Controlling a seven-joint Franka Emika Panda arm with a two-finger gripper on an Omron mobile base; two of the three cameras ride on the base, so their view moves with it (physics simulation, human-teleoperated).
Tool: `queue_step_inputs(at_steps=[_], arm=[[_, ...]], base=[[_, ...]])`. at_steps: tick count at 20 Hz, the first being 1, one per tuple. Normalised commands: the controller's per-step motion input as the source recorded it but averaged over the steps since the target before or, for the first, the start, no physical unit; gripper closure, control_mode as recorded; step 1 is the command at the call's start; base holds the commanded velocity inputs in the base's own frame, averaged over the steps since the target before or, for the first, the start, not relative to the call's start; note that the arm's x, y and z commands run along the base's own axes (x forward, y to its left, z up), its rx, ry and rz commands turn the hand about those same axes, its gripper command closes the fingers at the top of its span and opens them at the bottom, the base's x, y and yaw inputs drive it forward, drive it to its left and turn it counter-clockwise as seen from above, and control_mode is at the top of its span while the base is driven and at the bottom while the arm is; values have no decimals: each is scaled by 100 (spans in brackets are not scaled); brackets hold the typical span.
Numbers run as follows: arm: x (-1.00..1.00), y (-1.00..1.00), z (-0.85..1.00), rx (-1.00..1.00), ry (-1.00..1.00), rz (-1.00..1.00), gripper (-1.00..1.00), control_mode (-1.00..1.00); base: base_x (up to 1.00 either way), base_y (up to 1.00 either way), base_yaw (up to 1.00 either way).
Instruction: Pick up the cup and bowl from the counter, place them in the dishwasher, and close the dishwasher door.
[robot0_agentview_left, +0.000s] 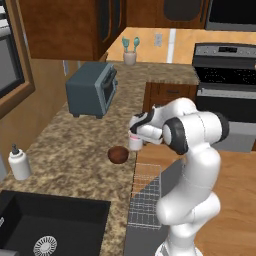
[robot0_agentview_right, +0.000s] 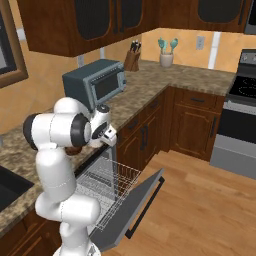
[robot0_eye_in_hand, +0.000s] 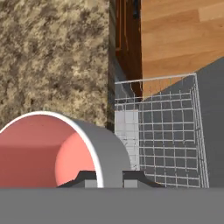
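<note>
The whitish cup (robot0_eye_in_hand: 57, 151) with its pink-red inside fills the lower left of the hand view, and its wall sits between my two fingertips. My gripper (robot0_eye_in_hand: 110, 178) is shut on that wall. From the left base view, the gripper (robot0_agentview_left: 136, 131) holds the cup (robot0_agentview_left: 135, 144) at the counter's (robot0_agentview_left: 70, 150) front edge. The dark brown bowl (robot0_agentview_left: 118, 154) rests on the counter just left of the cup. Below the edge, the dishwasher's grey wire rack (robot0_agentview_left: 145, 197) is pulled out, and the grey door (robot0_agentview_right: 135, 205) hangs open, tilted down.
A blue-grey toaster oven (robot0_agentview_left: 92, 89) stands further back on the counter. A white soap bottle (robot0_agentview_left: 19, 162) sits beside the black sink (robot0_agentview_left: 45, 225). The oven range (robot0_agentview_left: 225, 95) stands at the far right. A utensil holder (robot0_agentview_left: 130, 52) is in the back corner, and wooden floor (robot0_agentview_right: 200, 200) lies beside the door.
</note>
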Motion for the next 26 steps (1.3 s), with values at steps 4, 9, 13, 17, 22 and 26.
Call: queue_step_inputs(at_steps=[4,9,13,17,22,26], arm=[[-100,-82,-1,0,0,0,100,-100],[-65,-44,-17,0,2,10,100,-100],[-27,-16,-46,0,2,27,100,-100],[-1,-18,-71,2,4,22,100,-100],[18,-9,-55,16,-13,9,100,-100],[49,0,-47,1,-7,2,100,-100]], base=[[0,0,0],[0,0,0],[0,0,0],[0,0,0],[0,0,0],[0,0,0]])
